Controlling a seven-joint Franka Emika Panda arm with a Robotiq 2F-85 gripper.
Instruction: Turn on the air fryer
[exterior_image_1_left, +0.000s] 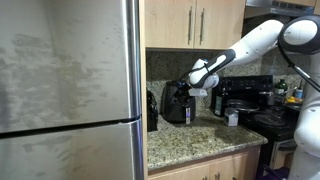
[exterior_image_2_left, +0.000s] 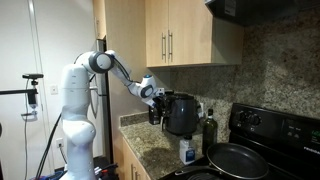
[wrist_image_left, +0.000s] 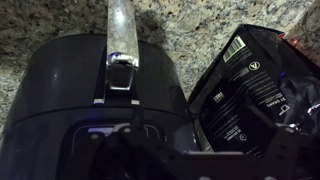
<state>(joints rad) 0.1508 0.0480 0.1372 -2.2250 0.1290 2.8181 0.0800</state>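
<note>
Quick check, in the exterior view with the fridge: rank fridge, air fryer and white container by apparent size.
1. fridge, largest by far, though it is also nearest the camera.
2. air fryer.
3. white container, clearly smallest.

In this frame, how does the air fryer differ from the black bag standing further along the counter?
Shape: the air fryer is rounded and egg-like; the bag is boxy. Place: the air fryer stands nearer the stove, the bag nearer the fridge. Robot: the gripper is at the air fryer's top, with the bag right beside it. Both are black and stand on the granite counter.
</note>
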